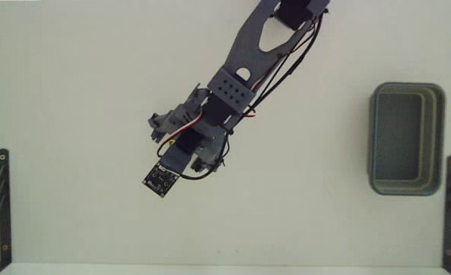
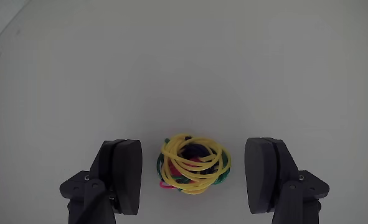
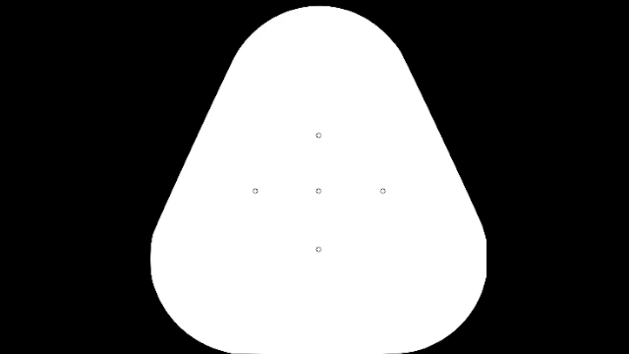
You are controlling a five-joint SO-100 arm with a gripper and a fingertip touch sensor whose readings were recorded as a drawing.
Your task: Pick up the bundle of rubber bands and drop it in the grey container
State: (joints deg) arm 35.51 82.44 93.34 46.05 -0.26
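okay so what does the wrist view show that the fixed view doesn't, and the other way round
Only the wrist view shows the bundle of rubber bands, yellow with green and red, lying on the white table between the open gripper fingers, gaps on both sides.

Only the fixed view shows the grey container at the right, well away from the arm, which hides the bundle there.

Both share the white table and parts of the gripper.

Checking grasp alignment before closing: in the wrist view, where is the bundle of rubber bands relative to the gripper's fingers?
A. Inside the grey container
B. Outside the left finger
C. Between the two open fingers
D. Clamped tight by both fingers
C: in the wrist view the bundle of rubber bands lies on the table between the gripper's spread fingers, with gaps on both sides.
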